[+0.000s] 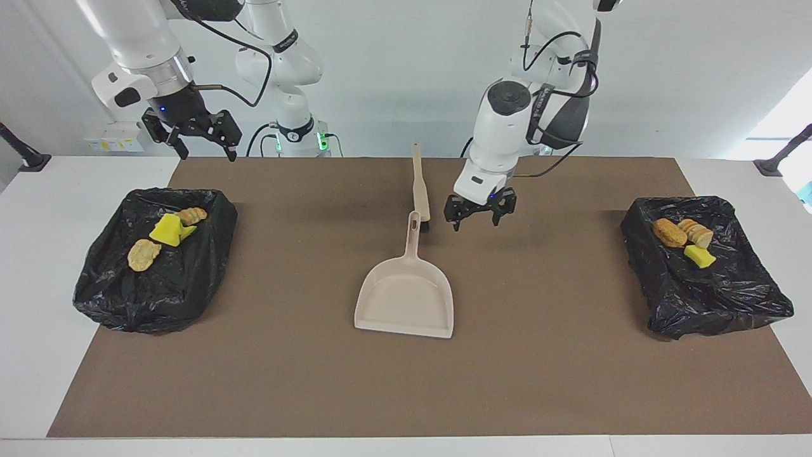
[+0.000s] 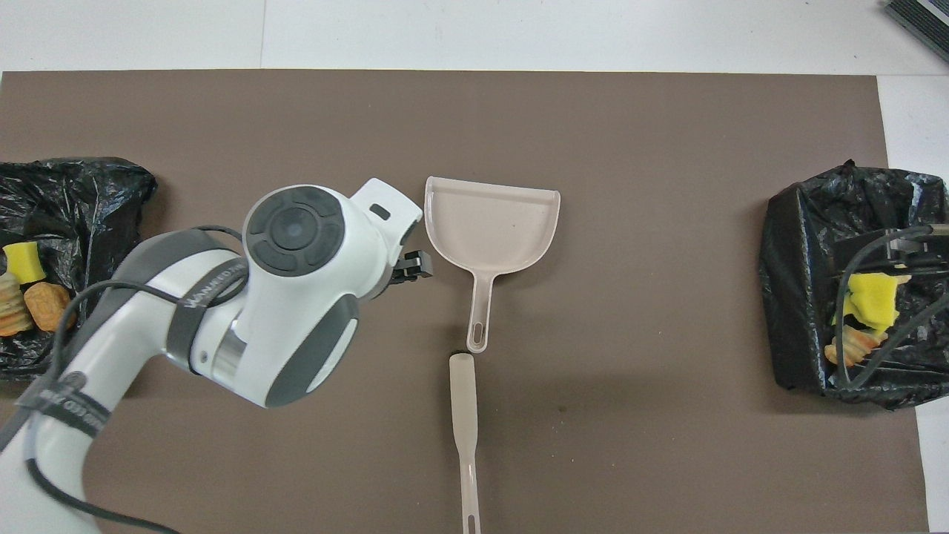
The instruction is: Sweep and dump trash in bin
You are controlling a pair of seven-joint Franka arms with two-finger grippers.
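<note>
Left gripper point(image 1: 480, 218) hangs spread wide, empty, beside the dustpan point(image 1: 406, 299). Right gripper point(image 1: 195, 136) spread too, holding nothing. Two bin bags: four scraps point(image 1: 166, 231) in one, three point(image 1: 688, 240) in the other.

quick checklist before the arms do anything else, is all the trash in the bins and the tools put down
1. Mat free of loose scraps: ok.
2. Scraps in the bin at the right arm's end: ok.
3. Scraps in the bin at the left arm's end: ok.
4. Dustpan flat on the mat, released: ok.
5. Brush lying unheld: ok.
6. Left gripper and right gripper, jaws open, empty: ok.
</note>
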